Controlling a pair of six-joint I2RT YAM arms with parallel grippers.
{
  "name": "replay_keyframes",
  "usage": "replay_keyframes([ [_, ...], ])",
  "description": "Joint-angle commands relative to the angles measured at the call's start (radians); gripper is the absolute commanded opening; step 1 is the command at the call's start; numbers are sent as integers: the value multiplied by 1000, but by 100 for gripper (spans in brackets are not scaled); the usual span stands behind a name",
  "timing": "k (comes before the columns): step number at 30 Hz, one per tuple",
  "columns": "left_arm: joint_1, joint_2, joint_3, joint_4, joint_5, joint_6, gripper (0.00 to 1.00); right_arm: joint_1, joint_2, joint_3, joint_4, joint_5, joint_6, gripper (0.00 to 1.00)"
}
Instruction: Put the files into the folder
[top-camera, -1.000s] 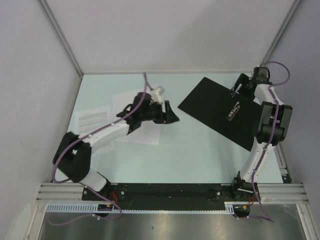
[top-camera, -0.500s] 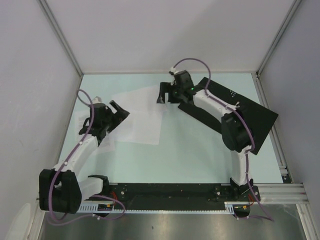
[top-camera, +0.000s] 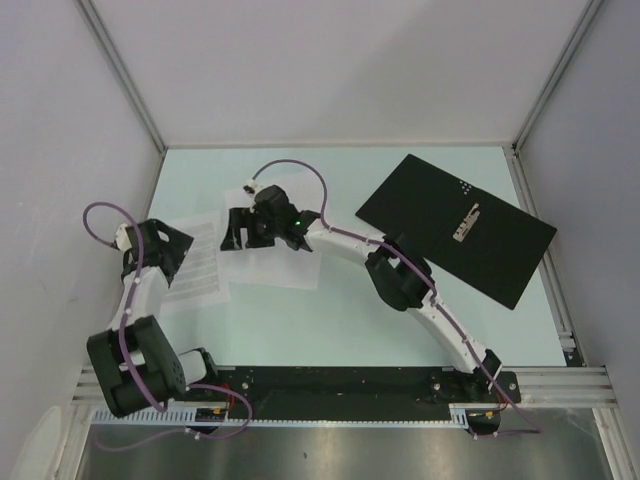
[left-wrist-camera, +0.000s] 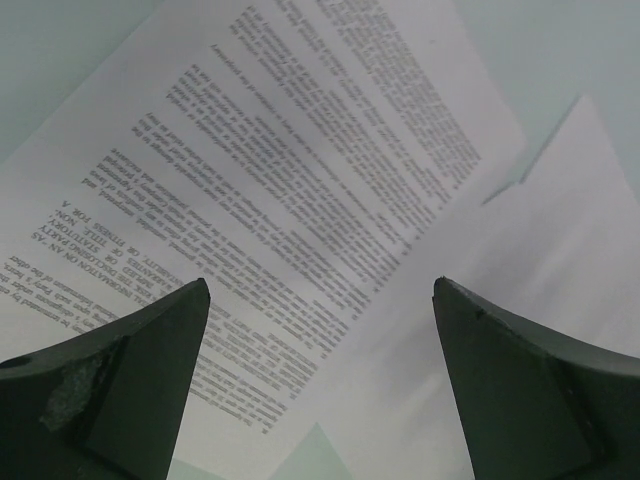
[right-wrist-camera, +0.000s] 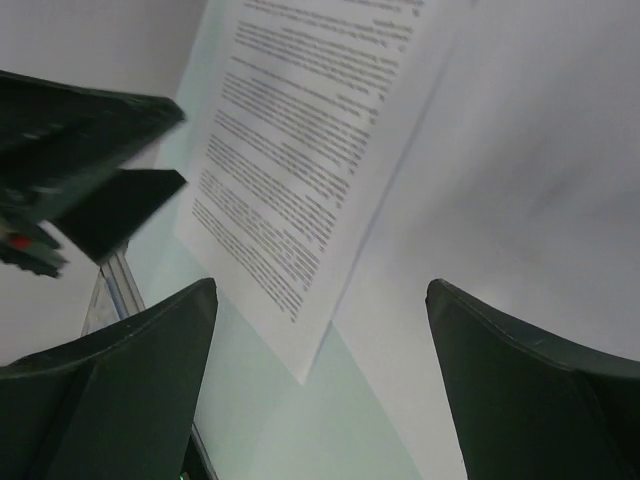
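Observation:
The files lie on the left half of the table: a sheet of dense black text (top-camera: 200, 262) and nearly blank white sheets (top-camera: 282, 258) overlapping beside it. The folder (top-camera: 455, 228) lies open at the back right, black inside up, with a metal clip (top-camera: 466, 222). My left gripper (top-camera: 165, 250) hovers open over the printed sheet (left-wrist-camera: 300, 170), nothing between its fingers (left-wrist-camera: 320, 287). My right gripper (top-camera: 243, 232) hovers open just above the files, over the border between the printed sheet (right-wrist-camera: 300, 150) and a blank sheet (right-wrist-camera: 520, 180); it holds nothing (right-wrist-camera: 320, 287).
Pale green table (top-camera: 340, 320) bounded by grey walls on the left, back and right. The right arm (top-camera: 400, 280) stretches diagonally across the middle. The left gripper (right-wrist-camera: 90, 170) shows close by in the right wrist view.
The right arm swung from the folder at the back right across to the files. The left arm drew back left, onto the printed sheet, and its jaws spread wider.

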Motion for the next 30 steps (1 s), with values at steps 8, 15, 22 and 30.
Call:
replay_keyframes([
  [8,54,183,40,59,-5,77,100,40,195,336,-83,181,-2,89],
  [15,71,199,22,53,20,63,100,46,280,414,-74,117,43,88],
  [22,73,208,0,39,54,37,100,51,318,411,-19,51,127,85],
  [30,80,228,-47,36,103,36,100,60,392,440,24,-23,254,81],
])
